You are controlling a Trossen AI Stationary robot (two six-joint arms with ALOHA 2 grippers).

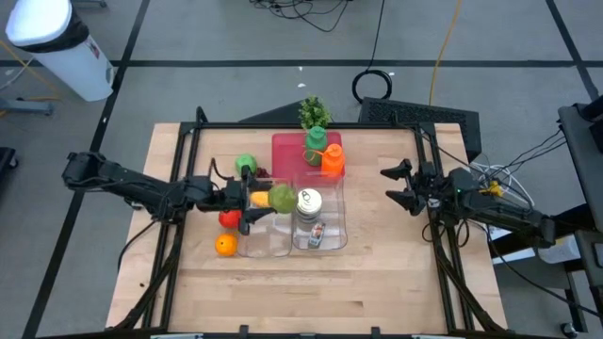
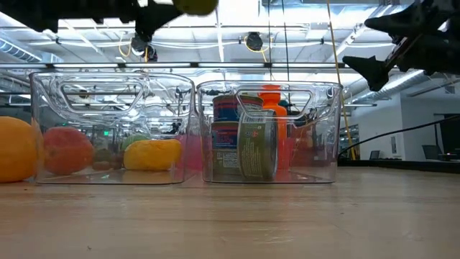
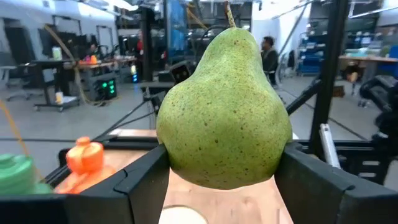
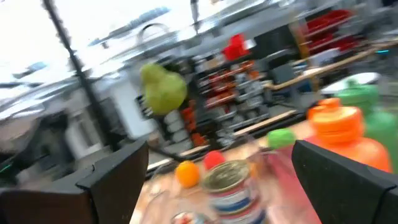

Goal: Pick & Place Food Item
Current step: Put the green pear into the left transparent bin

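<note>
A green speckled pear point(image 3: 224, 112) with its stem up sits in my left gripper point(image 1: 268, 201), which is shut on it. It hangs above the clear left bin point(image 1: 264, 243), and in the low view it shows at the top edge as the pear point(image 2: 194, 6). The right wrist view shows the pear point(image 4: 163, 88) farther off. A yellow fruit point(image 2: 152, 155) lies on the left bin's floor. My right gripper point(image 1: 394, 185) stands open over the table's right side, level, with nothing between its fingers. My left gripper pinches the pear's wide lower part point(image 3: 186, 155) between its two fingers, one on each side. The fingers come level from the table's left. The pear stands upright, stem up, lifted clear above the bin.
The clear right bin point(image 1: 325, 226) holds cans point(image 2: 248, 144). Behind the bins a red tray point(image 1: 287, 151) bears a green bottle point(image 1: 316, 146) and an orange bottle point(image 1: 332, 160). A green apple point(image 1: 246, 165) lies behind the left bin, and a red fruit point(image 1: 229, 218) and an orange point(image 1: 224, 246) lie left of the bins.
</note>
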